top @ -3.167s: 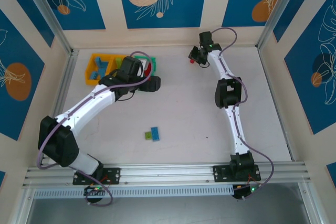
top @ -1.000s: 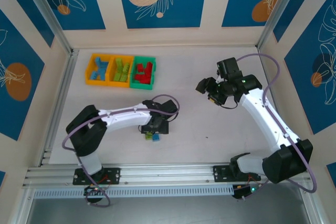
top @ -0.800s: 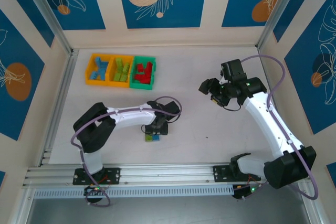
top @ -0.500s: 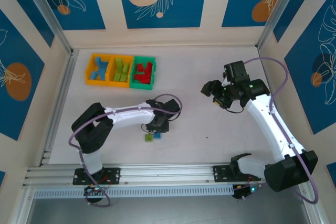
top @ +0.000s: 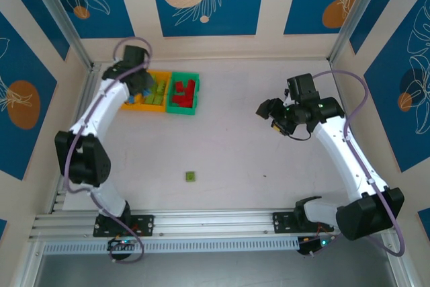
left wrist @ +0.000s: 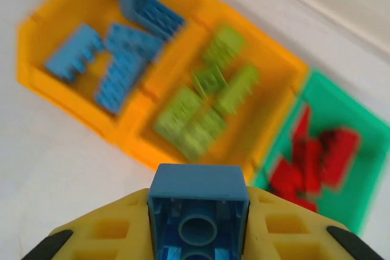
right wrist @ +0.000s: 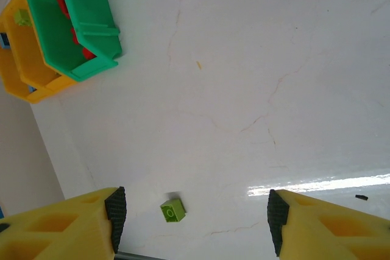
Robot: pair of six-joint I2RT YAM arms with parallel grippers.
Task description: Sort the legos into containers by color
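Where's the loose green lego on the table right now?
In the top view, the green lego lies alone on the table, left of centre toward the near edge, well apart from the bins.

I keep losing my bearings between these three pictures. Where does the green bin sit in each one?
Top external: green bin at the table's far left, right end of the bin row.
Left wrist: right edge, beyond the blue brick that the left gripper holds.
Right wrist: top-left corner.
Shared landmark: the red bricks inside it.

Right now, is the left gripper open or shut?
Shut: the left gripper clamps a blue brick between its yellow fingers.
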